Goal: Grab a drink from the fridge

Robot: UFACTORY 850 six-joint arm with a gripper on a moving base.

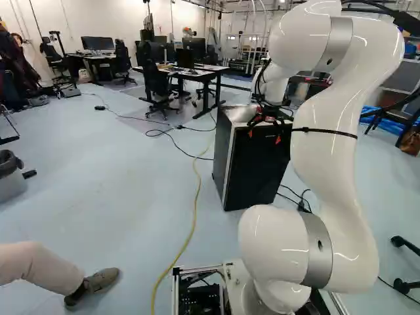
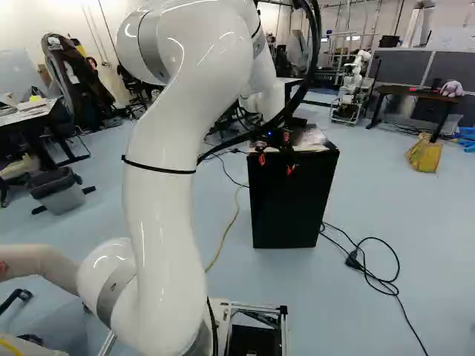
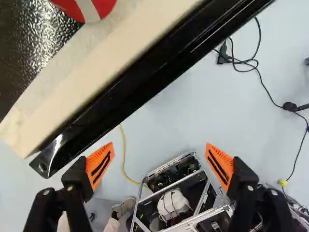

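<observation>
At the left of the left base view we find a waste bin point(image 1: 10, 186) on the floor. Next, we note a black office chair point(image 1: 156, 82) at a desk point(image 1: 216, 71) that carries monitors. A yellow cable point(image 1: 195, 210) runs along the floor between the moving base point(image 1: 200, 269) and the fridge point(image 1: 252, 174). The fridge, the task's visible item, stands upright on the floor ahead of the arm point(image 1: 328, 138), its black front facing us. We cannot tell whether a drink is inside.

We locate the gripper point(image 1: 264, 136) at the upper front edge of the fridge, pointing downward. In the wrist view, we see its two orange-padded fingers spread wide, with nothing held between them. One finger is near the corner of the fridge's dark edge strip point(image 3: 145, 79); we cannot tell whether they touch. Farther onto the fridge top lies a round red-and-white item point(image 3: 88, 8), partly in view.

To the right of the fridge in the right base view, we find a loose black cable point(image 2: 397, 293) on the floor, then another robot point(image 2: 352, 81) farther back, then a yellow bag point(image 2: 424, 156) beside a dark desk point(image 2: 415, 93)
</observation>
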